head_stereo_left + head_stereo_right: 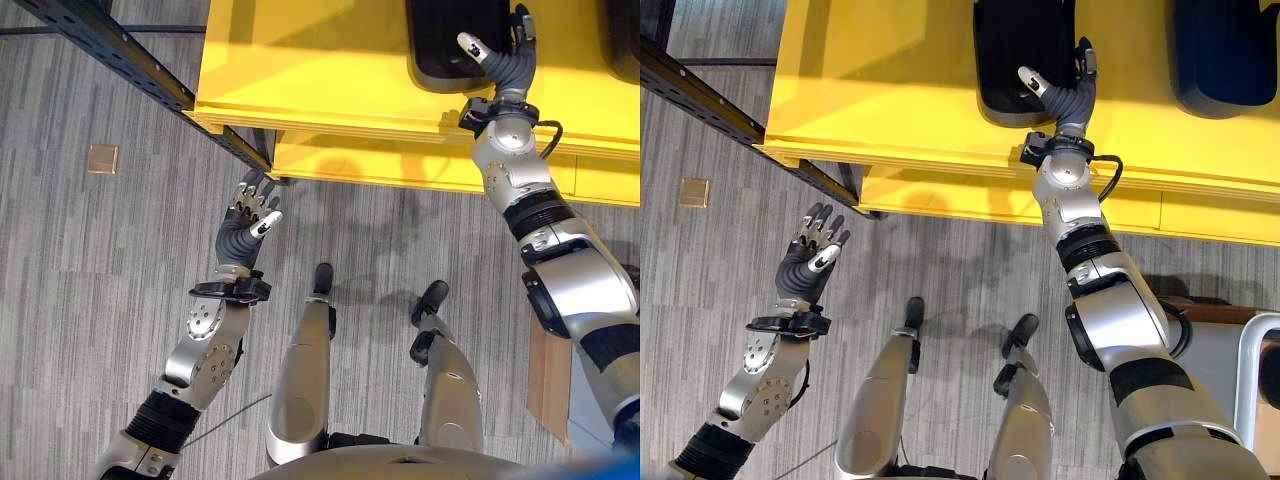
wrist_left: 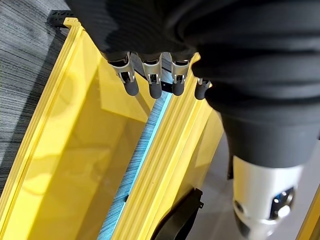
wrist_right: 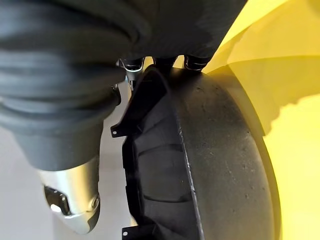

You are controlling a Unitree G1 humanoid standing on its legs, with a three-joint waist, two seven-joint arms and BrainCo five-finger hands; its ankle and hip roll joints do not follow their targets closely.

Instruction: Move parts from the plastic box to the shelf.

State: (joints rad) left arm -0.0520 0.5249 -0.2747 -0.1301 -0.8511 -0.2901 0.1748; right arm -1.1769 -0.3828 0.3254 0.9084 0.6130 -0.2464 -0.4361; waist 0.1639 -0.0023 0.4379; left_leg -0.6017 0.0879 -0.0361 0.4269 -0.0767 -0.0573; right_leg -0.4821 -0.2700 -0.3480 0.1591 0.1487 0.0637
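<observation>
A black ribbed plastic part (image 1: pixel 445 35) lies on the yellow shelf (image 1: pixel 300 60), at its near edge. My right hand (image 1: pixel 505 65) rests against the part's near right corner. Its fingers point along the part's right side and its thumb is spread out over the top. In the right wrist view the part's rim (image 3: pixel 210 165) looms close, with the fingertips (image 3: pixel 160 62) just past it. My left hand (image 1: pixel 245 230) hangs open over the floor in front of the shelf, fingers straight and holding nothing. Those fingers (image 2: pixel 155 87) point at the shelf's yellow edge.
A second dark part (image 1: pixel 1225 50) lies on the shelf to the right. A dark perforated metal beam (image 1: pixel 120 50) runs diagonally at the upper left. A small tan square (image 1: pixel 102 158) lies on the grey floor. A wooden block (image 1: pixel 548 375) and a white bin edge (image 1: pixel 1250 370) are at the right.
</observation>
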